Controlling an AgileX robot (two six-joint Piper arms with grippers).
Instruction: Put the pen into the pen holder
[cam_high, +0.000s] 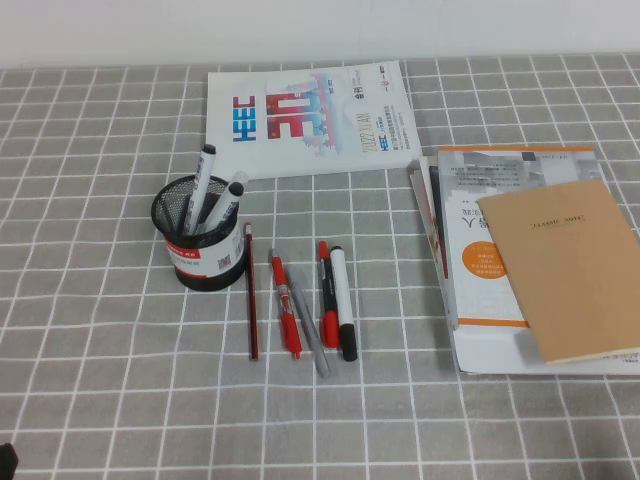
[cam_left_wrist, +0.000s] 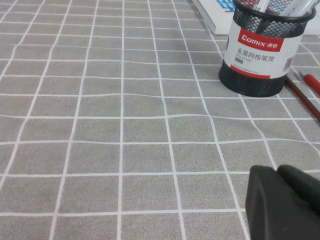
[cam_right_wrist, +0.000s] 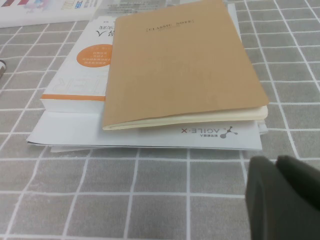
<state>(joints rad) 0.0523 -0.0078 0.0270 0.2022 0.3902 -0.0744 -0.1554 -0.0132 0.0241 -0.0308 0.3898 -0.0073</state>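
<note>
The pen (cam_high: 342, 300), a thick white marker with black cap and tail, lies flat on the grey checked cloth, rightmost in a row of pens. The pen holder (cam_high: 200, 240), a black mesh cup with a red and white label, stands left of the row with two markers (cam_high: 203, 185) upright in it. My left gripper (cam_left_wrist: 276, 170) is shut and empty, low over bare cloth, well short of the pen holder (cam_left_wrist: 260, 55). My right gripper (cam_right_wrist: 275, 161) is also shut and empty, just in front of the book stack. Neither gripper shows in the high view.
Two red pens (cam_high: 284, 305) (cam_high: 326, 295), a thin grey pen (cam_high: 312, 345) and a dark red pencil (cam_high: 250, 290) lie beside the marker. A white booklet (cam_high: 305, 115) lies at the back. A book stack topped by a brown notebook (cam_high: 565, 265) (cam_right_wrist: 180, 60) is at the right.
</note>
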